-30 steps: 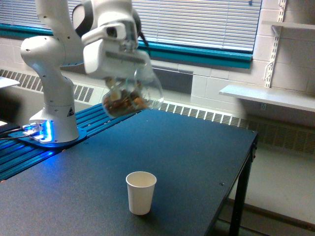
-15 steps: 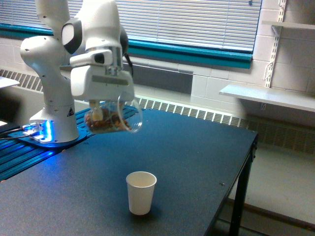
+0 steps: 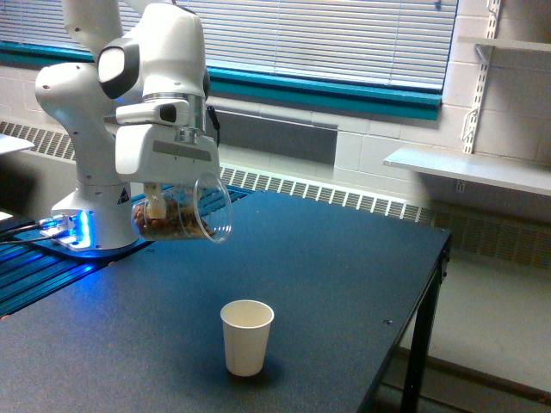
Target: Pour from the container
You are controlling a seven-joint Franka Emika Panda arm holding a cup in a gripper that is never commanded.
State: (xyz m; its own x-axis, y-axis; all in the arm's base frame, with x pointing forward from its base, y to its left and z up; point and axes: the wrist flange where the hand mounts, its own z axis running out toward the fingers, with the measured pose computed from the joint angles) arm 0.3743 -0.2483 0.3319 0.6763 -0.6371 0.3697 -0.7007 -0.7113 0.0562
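The clear plastic jar with brown nut-like pieces inside hangs tipped on its side, its wide mouth facing the exterior view's right. My gripper is shut on it, under the white hand of the arm. The jar is held above the dark table, up and to the exterior view's left of a small white paper cup. That cup stands upright near the table's front; no pieces are seen falling.
The arm's white base stands on a blue-lit plate at the exterior view's left. The table's right edge drops off to the floor. A radiator and blinds run along the back wall; a shelf sticks out at the right.
The gripper with the jar has moved toward the exterior view's left and lower over the last second. The jar stays tilted. The paper cup has not moved.
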